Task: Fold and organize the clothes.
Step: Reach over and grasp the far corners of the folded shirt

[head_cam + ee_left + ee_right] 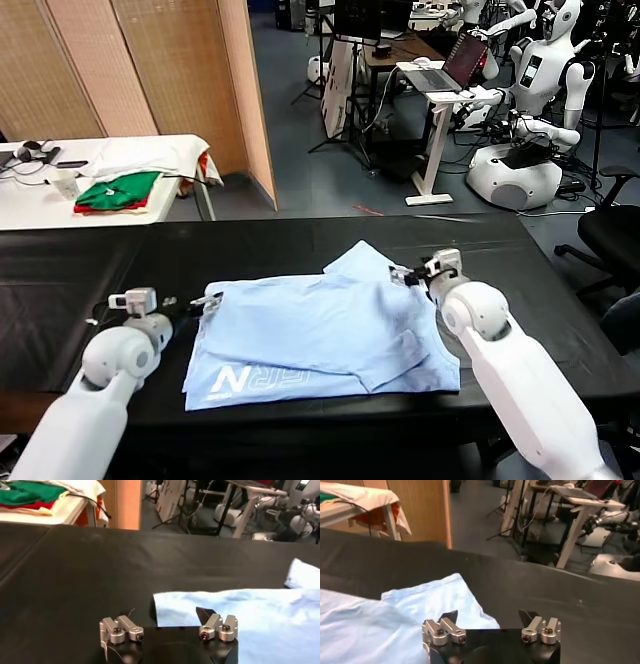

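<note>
Head view: A pale blue T-shirt (pixel 320 340) lies partly folded at the centre of a black surface (pixel 80 270), its long axis running from 9 to 3 o'clock and its white lettering showing at the 7 o'clock corner. The left pincer (pixel 203 302) sits at the shirt's 9 o'clock edge, jaws apart and gripping nothing. The right pincer (pixel 409 276) stands at the shirt's 2 o'clock corner, beside a sleeve (pixel 357 262) that pokes out toward 12 o'clock, its jaws likewise apart and empty. Each arm is about equally near its own end of the garment, so the coming fold looks to turn on both edges being taken at once. On a white side table (pixel 30 200) well off at 10 o'clock, green and red folded garments (pixel 118 190) rest beside a white cloth (pixel 150 155). No container is in sight.

Left wrist view: The left pincer (pixel 170 629) hovers low with fingers wide, the shirt's near corner (pixel 165 607) lying just beyond and between them, the cloth spreading away toward the opposite arm.

Right wrist view: The right pincer (pixel 491 626) is spread wide and clasps nothing; the sleeve (pixel 440 597) lies just ahead of one finger, bare black surface ahead of the other.
</note>
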Action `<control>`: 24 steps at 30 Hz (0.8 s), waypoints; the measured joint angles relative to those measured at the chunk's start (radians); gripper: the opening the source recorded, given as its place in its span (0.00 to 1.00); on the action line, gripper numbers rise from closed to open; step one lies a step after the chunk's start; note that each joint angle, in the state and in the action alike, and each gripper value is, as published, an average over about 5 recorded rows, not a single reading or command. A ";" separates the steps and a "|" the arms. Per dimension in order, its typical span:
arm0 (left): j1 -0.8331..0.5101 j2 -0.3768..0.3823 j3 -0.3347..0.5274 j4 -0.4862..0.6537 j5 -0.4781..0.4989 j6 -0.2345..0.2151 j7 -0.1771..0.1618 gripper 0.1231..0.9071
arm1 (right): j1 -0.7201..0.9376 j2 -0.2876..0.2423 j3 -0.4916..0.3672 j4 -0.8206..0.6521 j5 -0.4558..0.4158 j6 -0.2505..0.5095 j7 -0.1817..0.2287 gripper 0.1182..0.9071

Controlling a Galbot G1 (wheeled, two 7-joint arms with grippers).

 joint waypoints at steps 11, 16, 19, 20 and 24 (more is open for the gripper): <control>-0.050 -0.008 0.039 0.070 0.017 0.000 0.029 0.99 | 0.065 0.051 -0.040 -0.146 -0.017 0.000 -0.023 0.98; -0.051 -0.007 0.041 0.078 0.022 -0.005 0.037 0.83 | 0.081 0.068 -0.042 -0.183 -0.018 0.000 -0.035 0.91; -0.046 -0.006 0.041 0.079 0.024 -0.007 0.040 0.61 | 0.090 0.079 -0.044 -0.204 -0.019 0.000 -0.043 0.82; -0.044 -0.005 0.041 0.080 0.024 -0.008 0.041 0.52 | 0.092 0.082 -0.045 -0.211 -0.019 0.000 -0.046 0.76; -0.036 -0.004 0.041 0.078 0.027 -0.008 0.044 0.24 | 0.098 0.089 -0.051 -0.225 -0.024 0.001 -0.051 0.51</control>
